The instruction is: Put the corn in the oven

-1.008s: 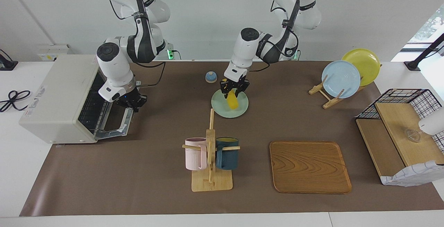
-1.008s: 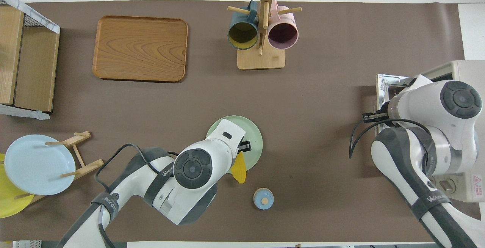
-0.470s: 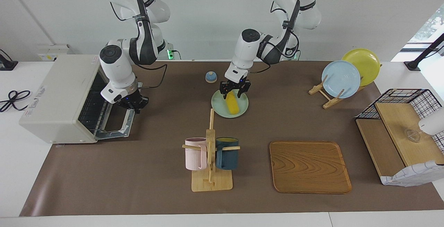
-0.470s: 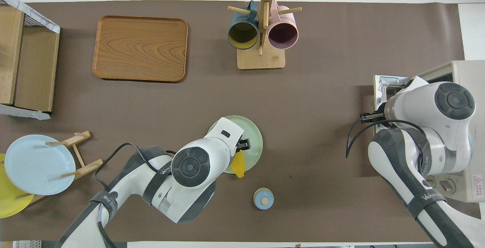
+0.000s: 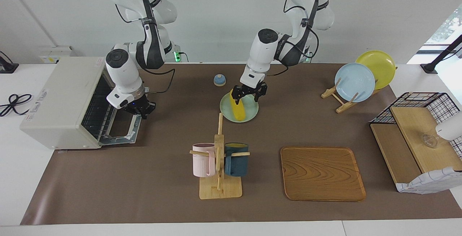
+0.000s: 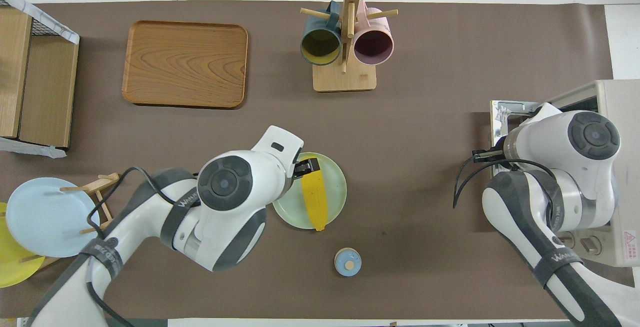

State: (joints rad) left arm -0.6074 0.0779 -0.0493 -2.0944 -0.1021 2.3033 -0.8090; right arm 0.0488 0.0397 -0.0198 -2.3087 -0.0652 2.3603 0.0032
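The yellow corn (image 5: 239,110) (image 6: 315,199) lies on a pale green plate (image 5: 251,112) (image 6: 336,187) in the middle of the table. Just above the corn's end farther from the robots hangs my left gripper (image 5: 248,96) (image 6: 306,167), open, with nothing between its fingers. The off-white oven (image 5: 61,99) (image 6: 617,97) stands at the right arm's end. Its door (image 5: 121,129) is folded down flat and the wire rack inside shows. My right gripper (image 5: 140,110) is shut at the door's outer edge; I cannot tell whether it grips the handle.
A wooden mug rack (image 5: 219,164) with a pink and a dark blue mug stands farther from the robots than the plate. Beside it lies a wooden tray (image 5: 322,173). A small blue knob (image 5: 219,80) sits near the plate. A plate stand (image 5: 355,82) and a wire shelf (image 5: 415,135) fill the left arm's end.
My left gripper has opened and let go of the corn, which has settled flat on the green plate. The left hand has risen a little. The right gripper barely shifted along the oven door.
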